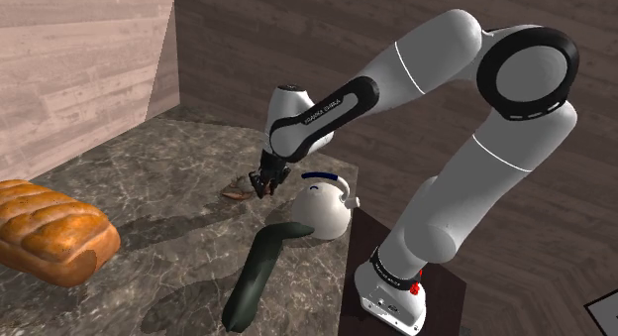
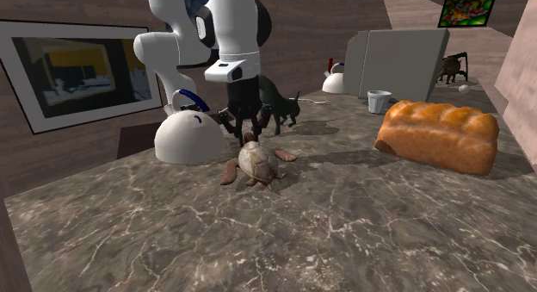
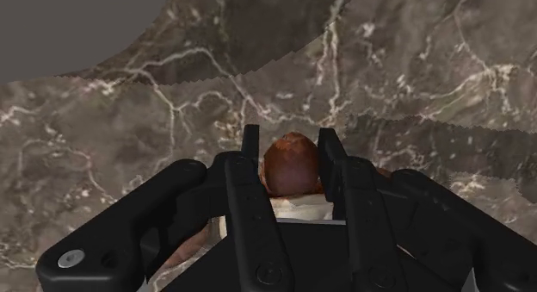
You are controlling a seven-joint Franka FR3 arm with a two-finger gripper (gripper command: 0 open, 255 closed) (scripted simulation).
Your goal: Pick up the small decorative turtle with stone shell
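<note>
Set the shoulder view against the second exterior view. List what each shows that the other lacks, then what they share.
Shoulder view: the arm's lower links down to its base, which has a red mark.

Second exterior view: a framed picture on the wall, a white cup, a grey box behind it, and a colourful picture high up.

Shared: the marbled surface, the bread loaf, the white kettle with a blue handle, the turtle and the pincer down at it.
</note>
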